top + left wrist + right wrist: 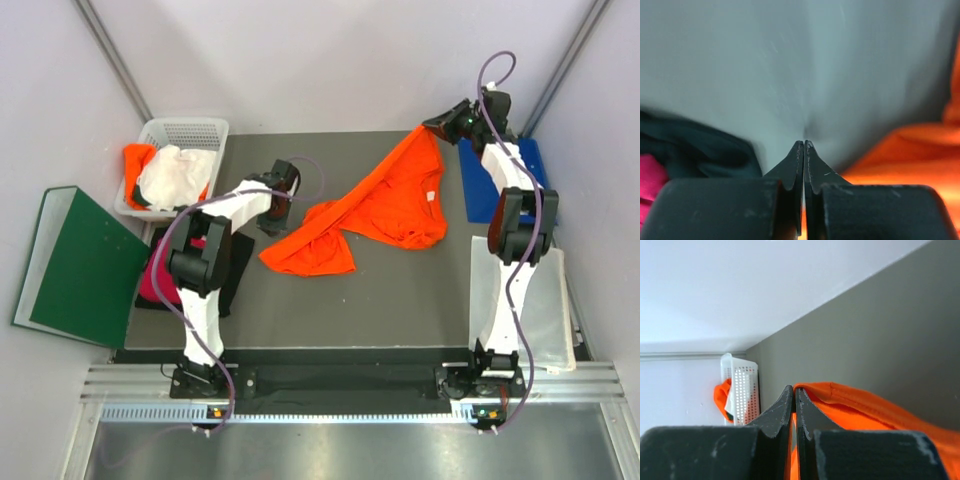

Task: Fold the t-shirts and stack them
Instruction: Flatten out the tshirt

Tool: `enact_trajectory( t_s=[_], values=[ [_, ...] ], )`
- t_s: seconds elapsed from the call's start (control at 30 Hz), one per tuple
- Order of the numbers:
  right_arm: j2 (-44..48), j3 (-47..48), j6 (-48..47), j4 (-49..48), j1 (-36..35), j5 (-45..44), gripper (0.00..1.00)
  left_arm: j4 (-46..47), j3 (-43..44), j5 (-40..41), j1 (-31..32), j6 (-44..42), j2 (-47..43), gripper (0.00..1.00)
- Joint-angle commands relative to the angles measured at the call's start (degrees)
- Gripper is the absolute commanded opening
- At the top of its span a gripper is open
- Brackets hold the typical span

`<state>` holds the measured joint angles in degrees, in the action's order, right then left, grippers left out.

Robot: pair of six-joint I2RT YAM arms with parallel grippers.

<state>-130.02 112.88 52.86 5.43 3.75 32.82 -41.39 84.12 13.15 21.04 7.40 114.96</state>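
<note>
Right end effector pinches orange t-shirt — corner raised

I am working in a booth of pale lilac-white walls, with soft even light falling on the dark grey worktop at mid-frame. Grey metal struts are slanting across both upper corners, and an aluminium rail is running along the bottom.

Grey table (orange t-shirt atop)
</note>
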Motion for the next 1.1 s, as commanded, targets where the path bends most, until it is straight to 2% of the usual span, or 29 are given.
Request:
enact_trajectory(
  t_s=[0.0, 0.03, 0.07, 0.13, 0.17, 0.2, 0.27, 0.3, 0.33, 0.37, 0.4, 0.43, 0.5, 0.63, 0.7, 0.73, 0.93, 1.07],
  values=[
    [-3.04, 6.21, 2.95, -4.99, -0.41, -1.52, 0.02, -0.45, 10.26, 7.23, -1.17, 1.48, 1.23, 0.00],
    [-3.75, 7.17, 3.56, -6.47, -0.76, -1.79, 0.06, -0.01, 11.41, 8.72, -1.44, 2.00, 1.76, 0.00],
    [-4.36, 7.61, 3.74, -6.57, -0.93, -2.31, 0.20, -0.10, 14.20, 10.22, -1.61, 2.44, 2.46, 0.00],
    [-5.60, 8.41, 2.87, -6.23, -1.63, -2.84, 0.39, -1.23, 17.99, 11.90, -2.66, 3.58, 5.44, 0.00],
    [-5.60, 8.32, 2.08, -6.05, -1.90, -2.93, 0.59, -1.94, 22.62, 11.64, -3.02, 3.67, 8.06, 0.00],
    [-4.90, 8.15, 1.29, -5.61, -2.16, -3.20, 0.67, -2.73, 25.37, 11.03, -3.28, 3.24, 9.48, 0.00],
    [-3.41, 5.70, -1.52, -3.59, -2.60, -3.90, 0.99, -5.10, 31.88, 6.65, -3.55, 1.84, 11.86, 0.00],
    [-1.05, 4.21, -2.23, -3.24, -2.69, -4.08, 1.00, -5.11, 32.77, 3.32, -3.55, -0.43, 11.78, 0.22],
    [0.28, 0.54, -3.45, -3.06, -2.61, -4.25, 1.00, -4.93, 32.78, -1.24, -3.55, -0.80, 11.17, 0.52],
    [1.77, -1.59, -4.08, -3.06, -2.69, -4.51, 1.00, -3.63, 30.69, -3.37, -3.55, -0.81, 8.99, 0.70],
    [4.83, -3.87, -4.69, -3.06, -2.69, -4.69, 1.00, -2.57, 28.67, -5.39, -3.55, -0.81, 7.49, 0.82],
    [6.25, -7.90, -6.00, -2.71, -2.78, -4.95, 0.99, -1.69, 24.04, -8.46, -3.29, -0.55, 6.00, 0.99],
    [10.21, -12.83, -8.81, -0.53, -2.69, -4.78, 1.00, 1.21, 16.48, -10.94, -2.67, -0.63, 1.07, 0.99],
    [15.92, -21.28, -11.99, 1.86, -2.69, -4.43, 1.00, 1.84, 7.41, -12.88, -1.88, -1.51, -4.82, 0.98],
    [18.39, -25.14, -13.30, 3.00, -2.69, -4.43, 1.00, -0.17, 5.37, -15.34, -1.88, -1.51, -6.58, 0.93],
    [18.92, -26.12, -13.66, 3.62, -2.69, -4.69, 1.00, -0.45, 3.70, -15.52, -1.79, -1.51, -7.54, 0.87],
    [20.77, -31.23, -14.80, 5.38, -2.69, -5.39, 1.00, -1.15, -1.58, -18.50, -1.79, -1.33, -11.50, 0.77],
    [20.77, -32.20, -14.02, 5.29, -2.34, -5.57, 1.00, -1.59, -4.66, -19.56, -1.79, -2.12, -11.16, 0.73]
  ],
)
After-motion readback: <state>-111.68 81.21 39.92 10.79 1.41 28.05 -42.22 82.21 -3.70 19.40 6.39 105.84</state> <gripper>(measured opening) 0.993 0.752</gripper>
